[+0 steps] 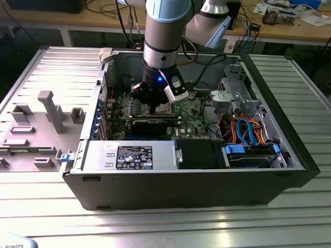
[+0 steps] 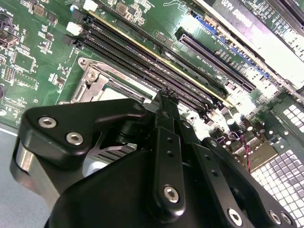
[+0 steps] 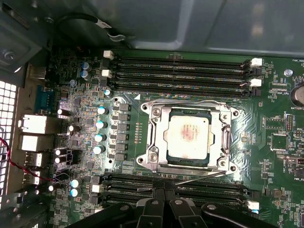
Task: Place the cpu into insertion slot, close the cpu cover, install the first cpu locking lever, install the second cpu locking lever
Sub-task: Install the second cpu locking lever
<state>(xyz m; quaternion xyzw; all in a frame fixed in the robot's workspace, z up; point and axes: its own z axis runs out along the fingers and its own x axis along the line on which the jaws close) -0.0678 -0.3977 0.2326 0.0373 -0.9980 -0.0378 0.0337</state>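
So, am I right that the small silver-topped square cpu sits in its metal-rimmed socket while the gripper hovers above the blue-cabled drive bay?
Not quite: the exterior view shows the gripper above the green motherboard. The cpu does sit in the insertion slot.

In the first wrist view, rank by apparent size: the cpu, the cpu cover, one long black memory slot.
1. Memory slot, the longest.
2. The cpu cover, framing the socket.
3. The cpu, seated inside the cover's window.
All lie on the same board, so nearness hardly skews this.

no legible text on the case label [image 1: 134, 157] but some on the motherboard [image 3: 280, 137]
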